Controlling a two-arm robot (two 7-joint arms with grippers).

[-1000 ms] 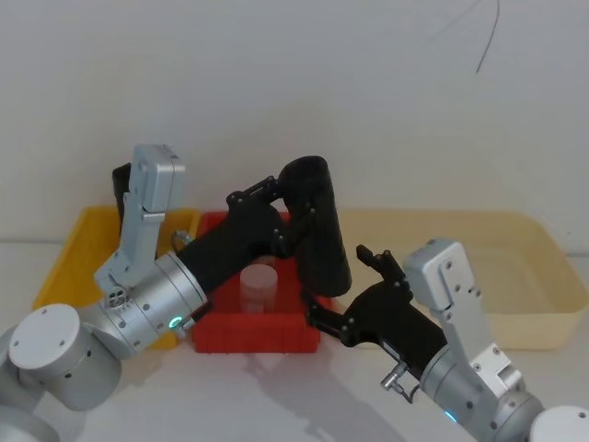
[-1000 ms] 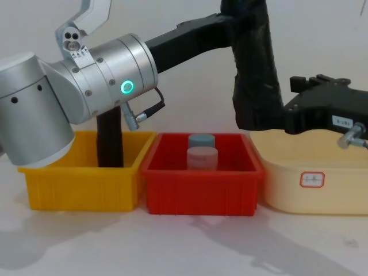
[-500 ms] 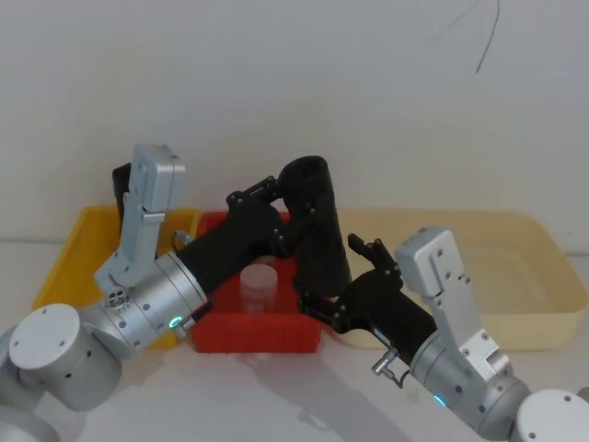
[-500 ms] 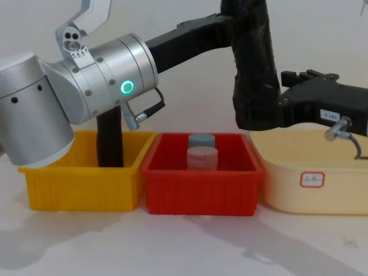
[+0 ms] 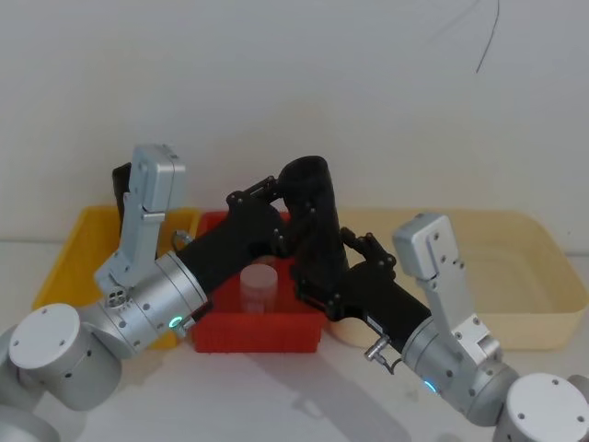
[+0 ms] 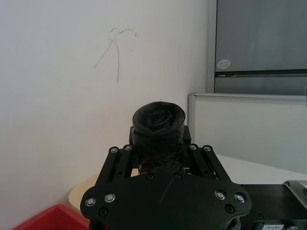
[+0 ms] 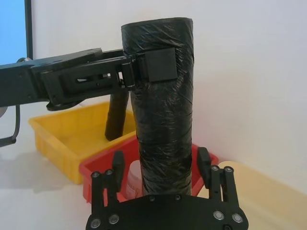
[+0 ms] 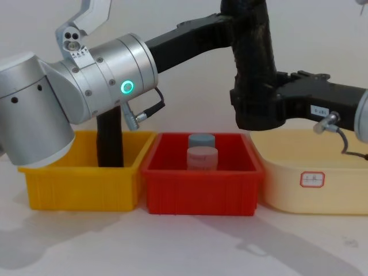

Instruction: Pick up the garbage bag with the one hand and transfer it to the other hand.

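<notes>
- My right gripper [image 7: 160, 167] is spread open. It has one finger [image 7: 117, 165] on each side of the lower part of the garbage bag [image 7: 160, 120], with a sliver of gap at both sides, so it holds nothing.
- My left gripper [image 8: 244, 23] is clamped on the roll near its top, with its pad pressed flat into the plastic.
- The bag hangs roughly upright in the air above the red bin [image 8: 201, 192], clear of the jars [image 8: 202, 156] in it.
- I judge the roll to be light and somewhat squashy, and its crinkled film slick. I would squeeze firmly across the full girth, low down and well below the left pads. A weak pinch could let it slide.
- The yellow bin [image 8: 80, 190] with a slim black tube [image 8: 109, 144] sits off to the left, and the cream tray [image 8: 322, 195] to the right.
</notes>
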